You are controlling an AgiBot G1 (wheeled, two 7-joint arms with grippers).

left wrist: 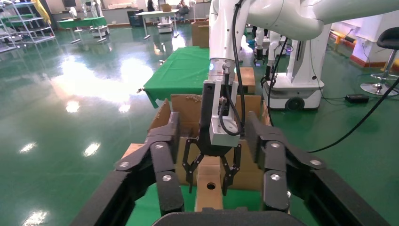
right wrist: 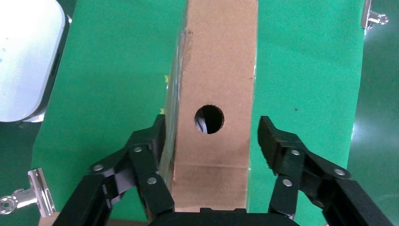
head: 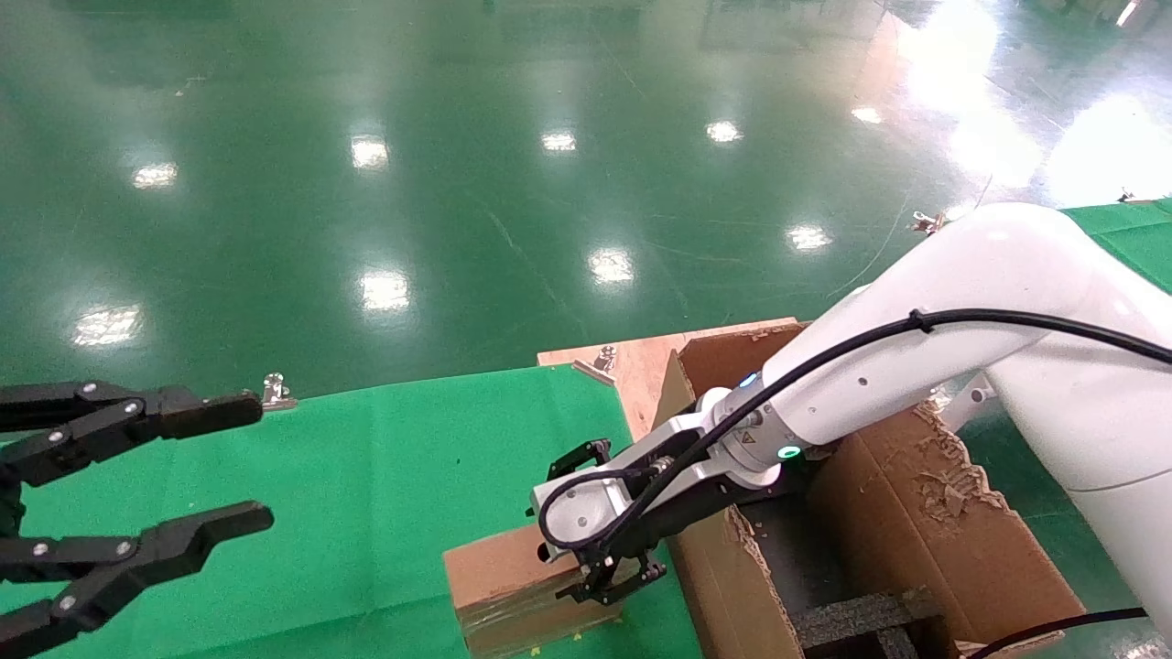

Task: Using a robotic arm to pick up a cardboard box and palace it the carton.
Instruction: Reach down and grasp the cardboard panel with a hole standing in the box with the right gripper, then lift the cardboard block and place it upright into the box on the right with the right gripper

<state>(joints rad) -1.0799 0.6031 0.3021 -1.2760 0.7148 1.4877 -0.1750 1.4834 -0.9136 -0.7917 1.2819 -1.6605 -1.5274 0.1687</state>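
Note:
The small brown cardboard box with a round hole lies on the green cloth, close to the carton's near wall. My right gripper hangs over it, open, one finger on each long side of the box. One finger sits close against the taped side; the other finger stands clear of the box. The left wrist view shows the same straddle around the box. The large carton with torn flaps and black foam stands just right of the box. My left gripper is parked open at far left.
Green cloth covers the table. Metal clips hold its edges. A bare wooden board lies behind the carton. Glossy green floor lies beyond the table edge. A wheeled robot base stands farther off.

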